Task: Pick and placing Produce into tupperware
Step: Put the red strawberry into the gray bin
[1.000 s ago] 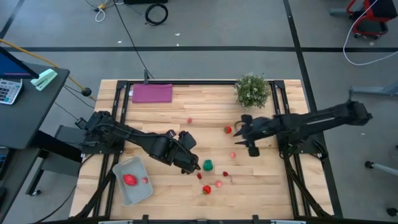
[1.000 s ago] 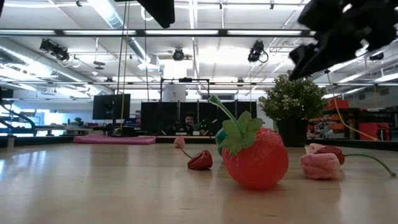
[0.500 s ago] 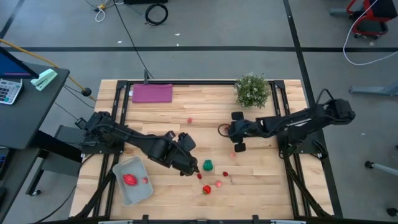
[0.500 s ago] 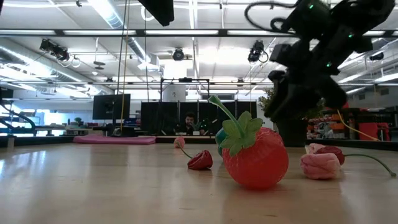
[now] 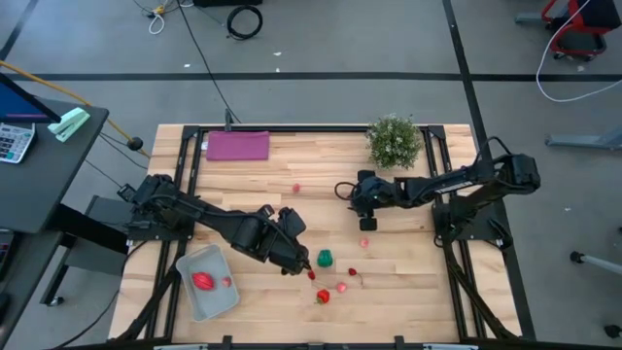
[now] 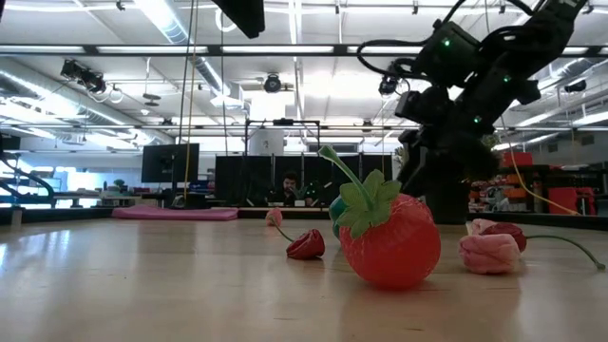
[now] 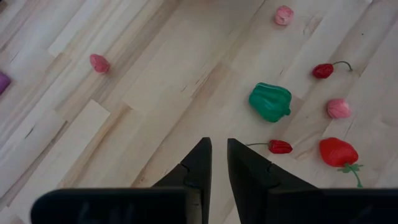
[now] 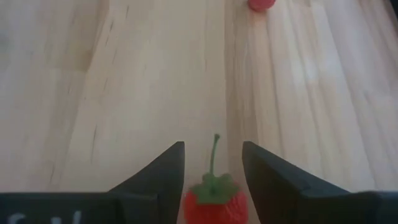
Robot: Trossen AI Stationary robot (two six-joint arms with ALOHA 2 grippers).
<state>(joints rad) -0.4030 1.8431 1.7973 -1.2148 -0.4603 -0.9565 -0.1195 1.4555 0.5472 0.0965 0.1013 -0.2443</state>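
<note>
Right of centre in the high view, the right gripper [image 5: 356,193] hangs low over the table [image 5: 321,160], just left of the plant [image 5: 394,142]. Its wrist view shows the fingers [image 8: 163,174] spread, with a red strawberry [image 8: 213,199] sitting between them, green cap and thin stem pointing away from the camera. The berry looks like a small, light, hard plastic toy with a smooth rounded skin, so it may roll or squirt out under a pinch. I judge the best hold is across the widest part of the body, below the cap; the stem looks too thin to grip.

In the lower middle of the high view, the left gripper [image 5: 294,255] rests near the green pepper [image 5: 326,258], its fingers nearly pressed together and holding nothing. More red and pink produce lies scattered just right of it. The tupperware [image 5: 207,299] sits at the lower left, already holding a red piece [image 5: 202,281].
</note>
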